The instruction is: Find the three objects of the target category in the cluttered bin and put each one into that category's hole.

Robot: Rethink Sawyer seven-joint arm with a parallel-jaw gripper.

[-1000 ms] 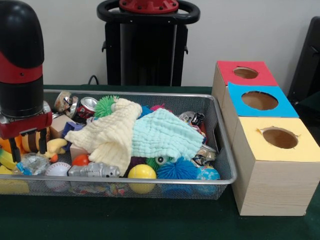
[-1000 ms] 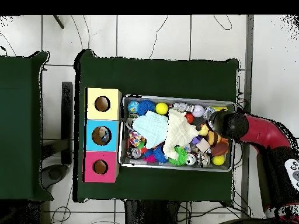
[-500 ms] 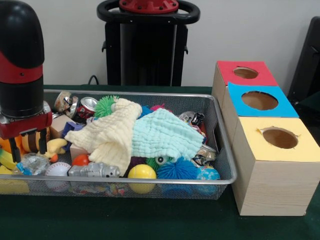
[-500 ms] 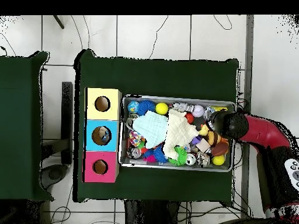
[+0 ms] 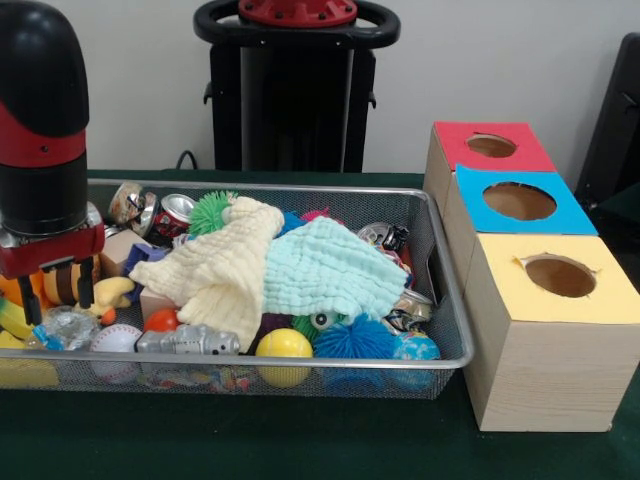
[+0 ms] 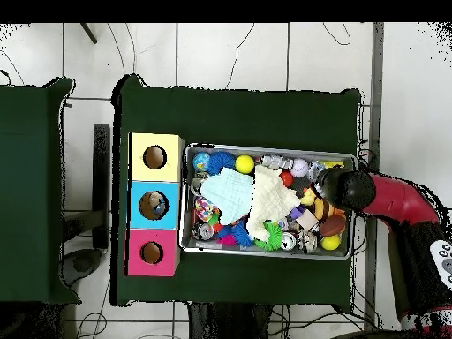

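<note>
The gripper point(image 5: 58, 290) is held open and empty over the crumpled clear plastic bottle at the end of the bin point(image 5: 440, 300) far from the boxes point(image 5: 545, 330). The bottle is judged light and soft, so it is best taken around its middle.

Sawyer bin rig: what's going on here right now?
The gripper hangs open over the end of the wire bin farthest from the boxes, just above a crumpled clear plastic bottle, holding nothing. A yellow cloth and a mint cloth cover the middle clutter. The red and yellow holes show nothing inside; the blue one shows something.
</note>
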